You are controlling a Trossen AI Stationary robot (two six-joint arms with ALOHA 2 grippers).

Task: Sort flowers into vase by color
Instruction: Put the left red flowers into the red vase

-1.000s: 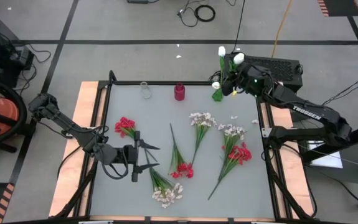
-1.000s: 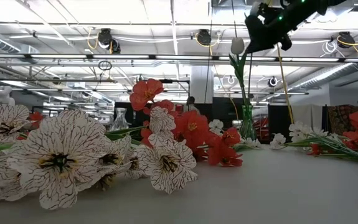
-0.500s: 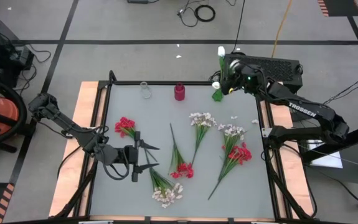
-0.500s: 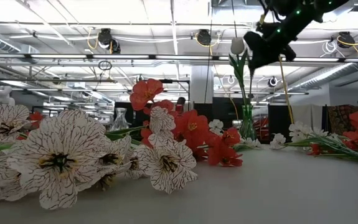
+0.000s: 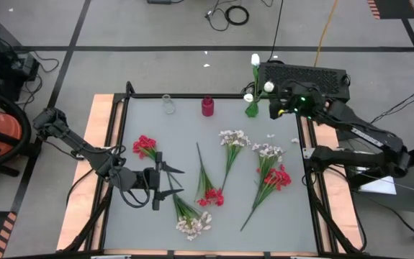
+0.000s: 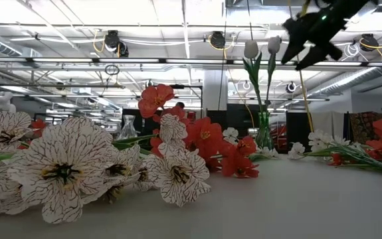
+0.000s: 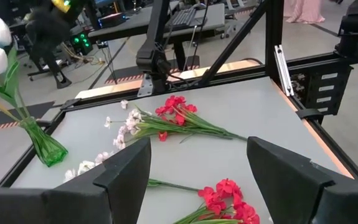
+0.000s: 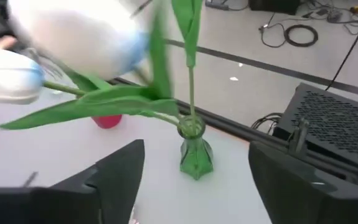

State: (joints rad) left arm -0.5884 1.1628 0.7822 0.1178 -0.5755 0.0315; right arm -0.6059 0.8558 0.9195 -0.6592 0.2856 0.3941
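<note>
Standing in the green vase point(image 5: 251, 109) at the table's far right corner, the white tulips point(image 5: 268, 87) lean clear of the right gripper point(image 5: 284, 108), just beside them, fingers spread, empty. Left gripper point(image 5: 158, 181) waits open near the front-left flowers.

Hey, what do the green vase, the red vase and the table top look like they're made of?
The green vase looks like clear tinted glass: light passes through it and the stems show inside. The red vase looks opaque, maybe ceramic or coloured glass; too small to tell. The table top is a flat, matte pale grey sheet, likely laminate or painted board, with wood-coloured strips along its sides.
</note>
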